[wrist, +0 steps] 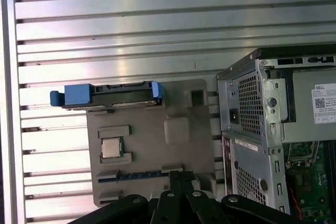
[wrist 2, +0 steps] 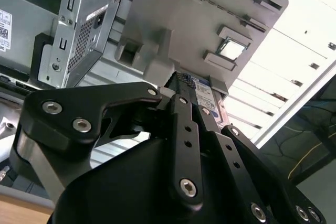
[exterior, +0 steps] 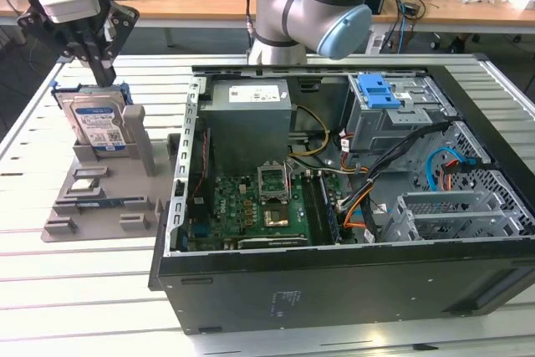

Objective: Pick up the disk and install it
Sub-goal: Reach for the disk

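**Black gripper (exterior: 104, 79) above the silver rectangular disk (exterior: 98, 125) in its blue plastic bracket; nothing is held.**
Your disk stands on edge in the grey plastic fixture tray (exterior: 100, 211), just beside the open black computer case (exterior: 334, 290) on the exterior view's left. Standing upright, it offers its top edge for a grasp. The fingers look pinched narrow and empty, close over that edge.

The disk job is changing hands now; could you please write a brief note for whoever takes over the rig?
The gripper hangs right over the disk, at its top edge; it holds nothing.
The disk stands upright in the grey holder, to the exterior view's left of the open computer case.
Done: gripper positioned at the disk.
Left: disk not lifted, not installed.
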Robot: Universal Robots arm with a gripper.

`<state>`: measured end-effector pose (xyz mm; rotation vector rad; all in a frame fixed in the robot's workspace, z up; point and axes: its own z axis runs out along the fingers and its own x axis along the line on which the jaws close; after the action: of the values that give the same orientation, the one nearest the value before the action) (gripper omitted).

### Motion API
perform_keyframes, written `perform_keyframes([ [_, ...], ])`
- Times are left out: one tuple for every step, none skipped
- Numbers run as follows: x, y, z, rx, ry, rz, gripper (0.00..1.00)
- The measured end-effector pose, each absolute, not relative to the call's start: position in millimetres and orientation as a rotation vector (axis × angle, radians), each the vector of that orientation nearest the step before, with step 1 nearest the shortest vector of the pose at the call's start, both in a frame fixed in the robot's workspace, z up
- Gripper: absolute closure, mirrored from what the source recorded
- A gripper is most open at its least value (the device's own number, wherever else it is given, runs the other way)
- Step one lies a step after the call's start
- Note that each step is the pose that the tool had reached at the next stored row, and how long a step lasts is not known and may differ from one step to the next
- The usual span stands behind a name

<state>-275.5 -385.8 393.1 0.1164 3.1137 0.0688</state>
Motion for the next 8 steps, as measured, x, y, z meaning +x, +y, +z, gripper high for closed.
perform_keyframes([
  [-277, -385, 393, 0.117, 3.114, 0.069, 0.90],
  [-279, -384, 393, 0.117, 3.114, 0.069, 0.90],
  [-282, -383, 393, 0.117, 3.114, 0.069, 0.90],
  [-285, -382, 393, 0.117, 3.114, 0.069, 0.90],
  [-288, -382, 393, 0.117, 3.114, 0.069, 0.90],
  [-291, -381, 393, 0.116, 3.114, 0.069, 0.90],
  [-294, -381, 393, 0.116, 3.114, 0.069, 0.90],
  [-296, -380, 393, 0.116, 3.114, 0.069, 0.90],
])
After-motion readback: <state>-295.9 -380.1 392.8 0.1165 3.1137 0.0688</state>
